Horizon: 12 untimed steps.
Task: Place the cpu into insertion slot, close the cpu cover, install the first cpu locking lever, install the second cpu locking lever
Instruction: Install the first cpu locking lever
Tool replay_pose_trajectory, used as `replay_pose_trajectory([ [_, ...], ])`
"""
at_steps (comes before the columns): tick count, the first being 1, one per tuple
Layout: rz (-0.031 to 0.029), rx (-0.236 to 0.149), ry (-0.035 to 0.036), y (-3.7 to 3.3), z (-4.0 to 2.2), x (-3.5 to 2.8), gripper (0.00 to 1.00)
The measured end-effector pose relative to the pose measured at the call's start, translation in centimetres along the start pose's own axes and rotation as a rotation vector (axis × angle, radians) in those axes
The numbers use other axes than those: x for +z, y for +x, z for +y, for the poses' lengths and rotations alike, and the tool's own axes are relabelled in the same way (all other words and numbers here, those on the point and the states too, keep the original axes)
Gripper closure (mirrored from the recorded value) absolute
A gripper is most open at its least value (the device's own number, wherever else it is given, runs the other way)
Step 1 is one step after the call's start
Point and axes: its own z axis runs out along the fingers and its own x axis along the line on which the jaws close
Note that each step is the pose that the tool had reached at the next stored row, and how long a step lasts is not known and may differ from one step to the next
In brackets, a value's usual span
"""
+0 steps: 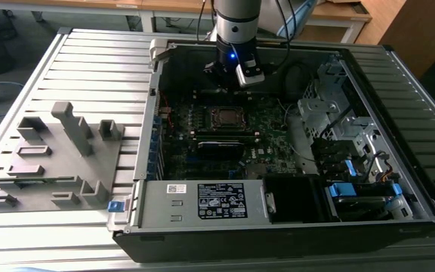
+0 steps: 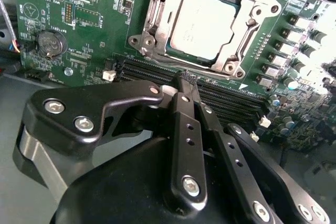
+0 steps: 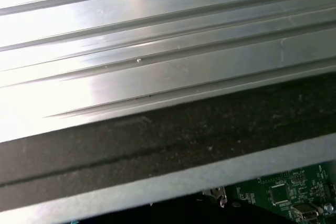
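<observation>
The cpu (image 2: 202, 22), a dull silver square, lies flat in the insertion slot (image 2: 143, 43) on the green motherboard (image 2: 94, 24). The cpu cover (image 2: 255, 11), a silver frame, lies down around the chip's edges. My gripper (image 2: 185, 80) has its black fingers (image 2: 184, 124) drawn together to a point; it is shut and holds nothing. It hovers above the memory slots, just short of the socket. In the exterior view the gripper (image 1: 230, 84) hangs inside the open computer case, behind the socket and cpu (image 1: 224, 116). I cannot make out how the locking levers stand.
Long black memory slots (image 2: 152, 69) and a coin battery (image 2: 48, 42) lie near the socket. The case holds a power supply (image 1: 202, 201) in front and a drive cage (image 1: 331, 113) at the exterior view's right. A grey fixture block (image 1: 59, 158) sits on the ribbed table (image 3: 157, 51).
</observation>
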Motion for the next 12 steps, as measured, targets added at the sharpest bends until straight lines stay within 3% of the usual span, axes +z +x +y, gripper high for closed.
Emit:
replay_pose_trajectory([
  [7,0.0018,-0.031,-0.0001,-0.02,-0.05,0.01,0.89],
  [12,0.0022,-0.036,-0.0002,-0.12,-0.54,-0.02,0.89],
])
